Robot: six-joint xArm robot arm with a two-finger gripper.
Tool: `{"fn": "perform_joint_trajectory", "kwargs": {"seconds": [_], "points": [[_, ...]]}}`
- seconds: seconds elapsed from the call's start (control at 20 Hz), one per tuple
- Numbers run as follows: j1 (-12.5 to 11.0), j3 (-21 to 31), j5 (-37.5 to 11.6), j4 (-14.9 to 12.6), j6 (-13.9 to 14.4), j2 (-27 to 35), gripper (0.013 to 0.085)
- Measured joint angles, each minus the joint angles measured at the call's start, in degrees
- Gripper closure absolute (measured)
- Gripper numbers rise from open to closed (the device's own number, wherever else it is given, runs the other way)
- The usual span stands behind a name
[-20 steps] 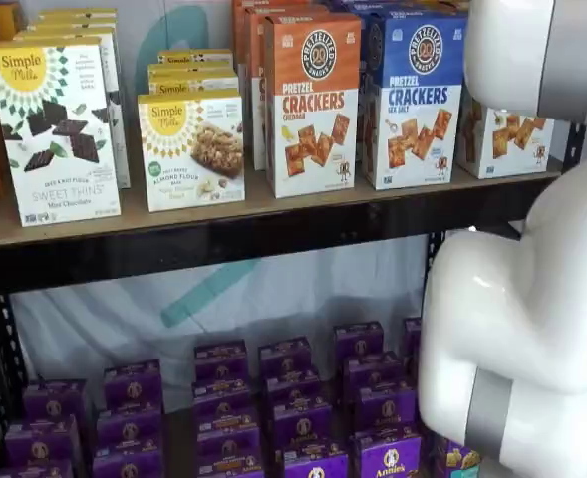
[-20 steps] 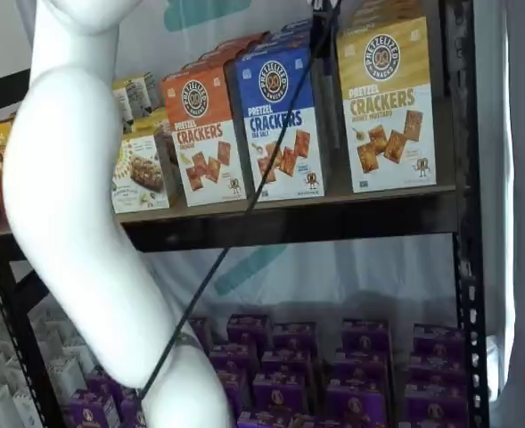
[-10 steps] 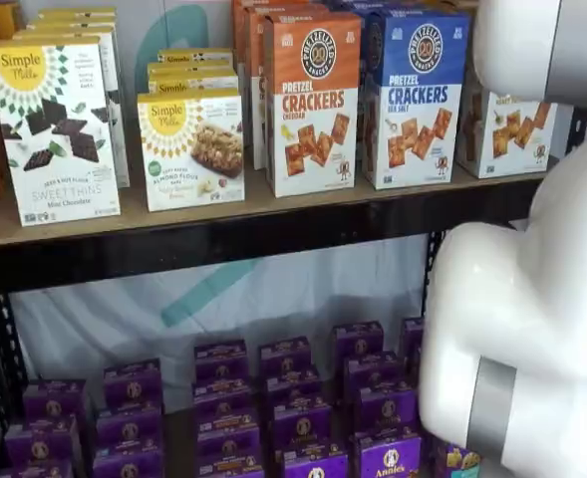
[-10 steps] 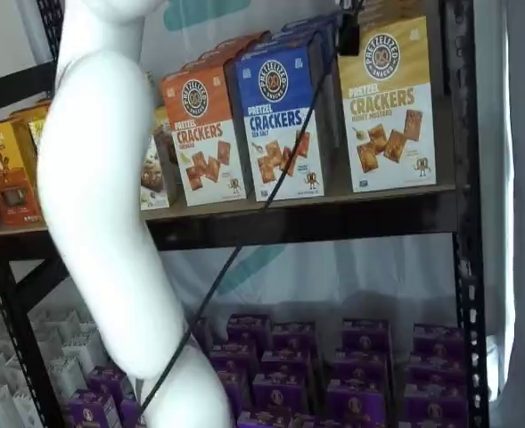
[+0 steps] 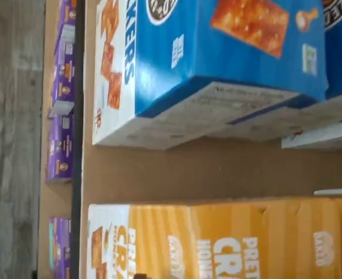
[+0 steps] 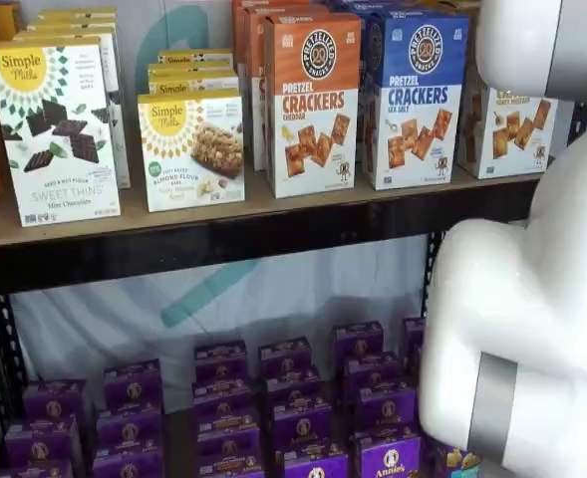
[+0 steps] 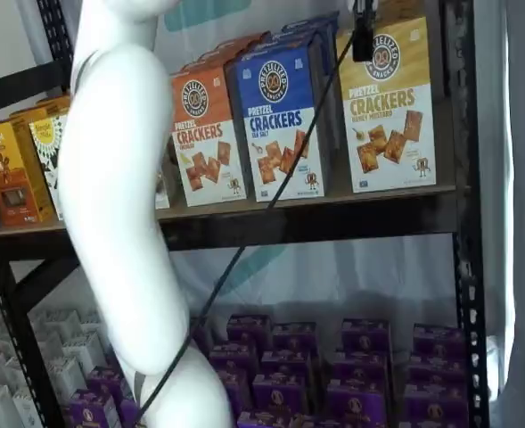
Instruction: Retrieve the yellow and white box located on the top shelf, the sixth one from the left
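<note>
The yellow and white box stands upright at the right end of the top shelf. In a shelf view only its white lower part shows beside the white arm. The wrist view shows its yellow top above the brown shelf board. My gripper shows only as a black finger hanging from the view's top edge with a cable beside it. It sits in front of the box's upper left corner. No gap between fingers shows.
A blue-topped cracker carton stands just left of the yellow box, and an orange-topped one beyond it. Simple Mills boxes fill the shelf's left. Purple boxes crowd the lower level. A black upright flanks the right.
The white arm has swung to the right across the shelf front. The black finger has come down into view in front of the yellow box's top. The boxes have not moved.
</note>
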Motion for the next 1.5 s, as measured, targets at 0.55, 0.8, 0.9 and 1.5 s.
{"fn": "perform_joint_trajectory", "kwargs": {"seconds": [0.55,0.8,0.9,1.5], "points": [[2.52,-7.45,7.42,-7.30,1.32,4.92,0.0130],[4.09,-8.99,9.25,-10.90,1.79,5.67,0.0130],[4.47,-8.72,9.23,-11.53,1.92,5.53,0.0130],[5.48,-7.75,9.48,-13.03,2.39,5.06,0.0210]]}}
